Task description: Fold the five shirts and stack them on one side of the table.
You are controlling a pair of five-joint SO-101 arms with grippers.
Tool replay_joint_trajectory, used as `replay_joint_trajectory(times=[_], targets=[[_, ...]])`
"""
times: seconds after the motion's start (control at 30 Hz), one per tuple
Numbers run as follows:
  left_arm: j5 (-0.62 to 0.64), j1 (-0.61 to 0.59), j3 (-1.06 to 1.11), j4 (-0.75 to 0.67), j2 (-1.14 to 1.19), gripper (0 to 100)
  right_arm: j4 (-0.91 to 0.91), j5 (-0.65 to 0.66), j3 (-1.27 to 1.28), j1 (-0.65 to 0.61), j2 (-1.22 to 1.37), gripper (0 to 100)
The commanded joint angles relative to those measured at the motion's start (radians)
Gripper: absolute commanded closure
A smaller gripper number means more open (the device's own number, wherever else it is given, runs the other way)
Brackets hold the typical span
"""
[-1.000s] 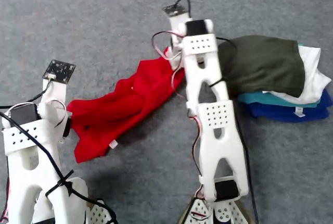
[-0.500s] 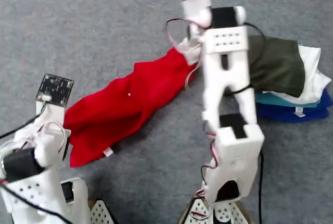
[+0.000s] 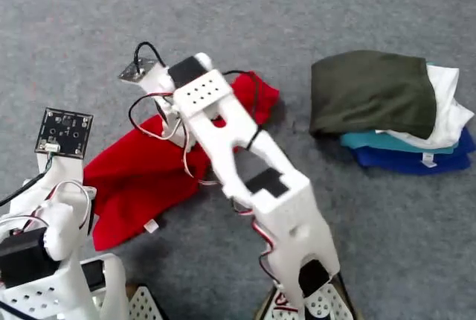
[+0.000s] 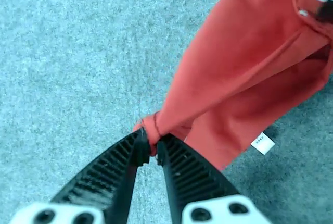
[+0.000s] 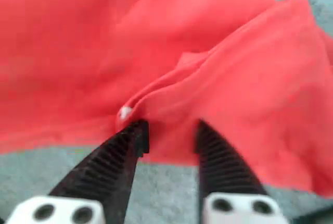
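A corner of the red shirt [image 4: 244, 62] is pinched by the left pincer [image 4: 149, 148]; the shirt is draped across the grey counter [image 3: 357, 208]; the right pincer [image 5: 170, 133] is held spread over its folds; folded shirts [image 3: 394, 112] are stacked farther right.

Both arms are built of white moulded plastic links. The white plastic right arm [image 3: 294, 219] has panels pierced with rows of small holes, black servo blocks set into it, and thin red, white and black wires looping at its joints. The white plastic left arm [image 3: 67, 231] carries a square black circuit board [image 3: 65, 130] and black cables. The left tool [image 4: 150, 148] and the right tool [image 5: 171, 130] have black ribbed fingers on white mounts with dark screw holes.
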Motion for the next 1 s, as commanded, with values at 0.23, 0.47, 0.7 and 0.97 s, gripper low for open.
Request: replay_joint_trajectory(times=[0.23, 0.47, 0.7, 0.97], targets=[[0.017, -0.002, -0.041, 0.014, -0.005, 98, 0.11, -0.121, -0.366, -0.025, 0.11, 90.8], [0.052, 0.002, -0.041, 0.012, -0.005, 98, 0.11, -0.258, -0.306, -0.056, 0.022, 77.7], [0.052, 0.003, -0.041, 0.012, -0.005, 98, 0.101, -0.264, -0.182, -0.105, 0.022, 62.1], [0.052, 0.002, -0.041, 0.012, -0.005, 98, 0.092, -0.262, -0.18, 0.022, 0.021, 95.2]])
